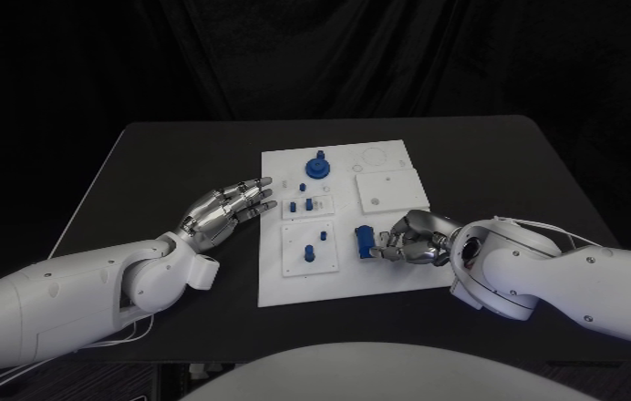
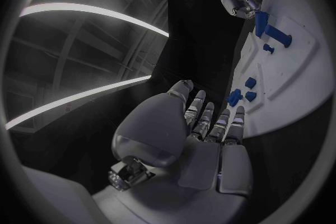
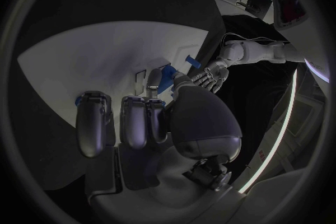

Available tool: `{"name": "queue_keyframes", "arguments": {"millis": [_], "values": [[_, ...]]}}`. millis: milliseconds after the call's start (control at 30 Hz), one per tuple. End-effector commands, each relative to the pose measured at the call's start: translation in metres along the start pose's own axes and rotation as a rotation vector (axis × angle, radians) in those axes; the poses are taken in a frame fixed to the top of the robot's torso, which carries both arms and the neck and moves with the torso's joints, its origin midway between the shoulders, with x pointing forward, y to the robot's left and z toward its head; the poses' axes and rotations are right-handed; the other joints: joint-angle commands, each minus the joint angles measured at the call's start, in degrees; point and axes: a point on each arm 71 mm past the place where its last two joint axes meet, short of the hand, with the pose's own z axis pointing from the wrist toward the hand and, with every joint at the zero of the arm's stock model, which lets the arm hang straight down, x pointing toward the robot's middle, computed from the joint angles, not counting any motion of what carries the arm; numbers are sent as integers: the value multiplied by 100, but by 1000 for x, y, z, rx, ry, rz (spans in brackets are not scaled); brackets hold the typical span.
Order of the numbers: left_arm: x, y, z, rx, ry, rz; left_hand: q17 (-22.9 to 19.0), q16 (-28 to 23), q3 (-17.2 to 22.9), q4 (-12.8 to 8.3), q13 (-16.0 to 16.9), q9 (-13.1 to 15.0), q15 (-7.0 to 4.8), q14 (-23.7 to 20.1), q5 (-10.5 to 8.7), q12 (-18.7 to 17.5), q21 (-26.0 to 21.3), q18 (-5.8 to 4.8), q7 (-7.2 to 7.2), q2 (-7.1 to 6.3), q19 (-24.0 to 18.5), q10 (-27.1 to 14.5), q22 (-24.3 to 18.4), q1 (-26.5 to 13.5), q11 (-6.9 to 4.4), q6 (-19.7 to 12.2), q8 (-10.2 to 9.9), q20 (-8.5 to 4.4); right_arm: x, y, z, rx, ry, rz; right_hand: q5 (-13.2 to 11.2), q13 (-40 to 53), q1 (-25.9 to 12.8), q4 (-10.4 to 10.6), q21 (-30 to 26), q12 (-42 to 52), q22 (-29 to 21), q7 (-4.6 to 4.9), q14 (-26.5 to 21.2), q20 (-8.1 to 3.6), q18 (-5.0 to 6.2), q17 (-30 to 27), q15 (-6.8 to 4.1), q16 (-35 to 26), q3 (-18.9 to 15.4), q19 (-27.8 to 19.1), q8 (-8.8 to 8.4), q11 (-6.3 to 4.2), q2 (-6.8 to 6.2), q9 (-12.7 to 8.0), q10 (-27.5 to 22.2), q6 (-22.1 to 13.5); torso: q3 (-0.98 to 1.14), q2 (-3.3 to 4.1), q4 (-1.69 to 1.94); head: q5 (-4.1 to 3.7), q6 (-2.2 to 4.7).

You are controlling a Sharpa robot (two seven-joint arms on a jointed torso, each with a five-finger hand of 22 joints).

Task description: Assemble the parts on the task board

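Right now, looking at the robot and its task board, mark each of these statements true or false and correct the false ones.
1. The right hand holds a blue part over the task board. True.
2. The left hand grips a blue part. False: it holds nothing, fingers spread, beside the board.
3. A round blue part stands near the board's far edge. True.
4. The board lies on a white table. False: the table is black.

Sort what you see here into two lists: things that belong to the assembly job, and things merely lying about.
Belonging to the job:
task board
blue parts
blue block at the right hand
left hand, open beside the board

Lying about:
black table alone
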Motion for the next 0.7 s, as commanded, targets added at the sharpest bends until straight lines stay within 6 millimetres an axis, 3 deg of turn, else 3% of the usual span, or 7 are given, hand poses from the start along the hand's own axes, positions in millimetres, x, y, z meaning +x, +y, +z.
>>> {"name": "queue_keyframes", "arguments": {"millis": [33, 233, 367, 500, 600, 700], "values": [[1, -6, 0, 93, 10, -10, 1, -11, 29, 0, -6, -7, 12, -12, 39, -19, 26, -88, -3, 0, 18, -11, -6, -65, 31, -35, -5, 2, 1, 0, 1, -1, 4, -12, -7, 1508, 1, 34, 32, 32, 1283, -6, 481, -54, -19, 857, -57, 12, -5, 353, 35, -47, 80, 28, 594, -40, -4, 0, 5, -4, -1], [2, -6, 0, 92, 12, -11, 1, -11, 29, 0, -6, -7, 12, -12, 39, -19, 26, -88, -3, 0, 18, -11, -6, -65, 31, -35, -5, 2, -1, -3, 3, 11, -5, -12, 31, 1508, 40, 54, 26, 32, 1281, -21, 480, -65, -17, 853, -69, 11, 27, 350, 96, -60, 286, 106, 594, -93, -1, 10, 27, -23, -1], [2, -6, 0, 91, 12, -11, 1, -11, 29, 0, -6, -7, 12, -12, 39, -19, 26, -88, -3, 0, 18, -11, -6, -65, 31, -35, -5, 2, 0, -4, 4, 13, 5, -18, 244, 1508, 497, -161, 27, 32, 1281, -52, 479, -86, -17, 846, -93, 8, 222, 350, 115, -89, 355, 163, 594, -191, 0, 14, 27, -12, -1], [2, -6, 0, 90, 12, -11, 2, -7, 46, -2, -5, -6, 16, -11, 40, -15, 26, -91, 6, 0, 21, -14, -4, -80, 36, -28, -3, 2, 1, -3, 4, 10, 28, -29, 546, 1508, 990, -457, 18, 32, 1278, -55, 476, -102, -15, 835, -103, 3, 428, 345, 92, -96, 202, 188, 594, -296, -1, 10, 15, 0, -1], [2, -6, 0, 90, 12, -12, 2, -7, 46, -2, -5, -6, 16, -11, 40, -15, 26, -91, 6, 0, 21, -14, -4, -80, 36, -28, -3, 2, 3, -3, 5, 9, 43, -36, 513, 1508, 1081, -525, 10, 32, 1275, -44, 473, -99, -14, 822, -97, -3, 454, 342, 80, -87, 100, 188, 594, -315, -1, 8, 11, 4, -1], [2, -5, 0, 89, 12, -12, 2, -7, 46, -2, -5, -6, 16, -11, 40, -15, 26, -91, 6, 0, 21, -14, -4, -80, 36, -28, -3, 2, 5, -2, 5, 7, 65, -47, 294, 1508, 1079, -522, -11, 32, 1268, -25, 470, -88, -9, 809, -83, -9, 433, 332, 77, -69, 9, 190, 594, -317, -1, 9, 14, 12, -1]]}}
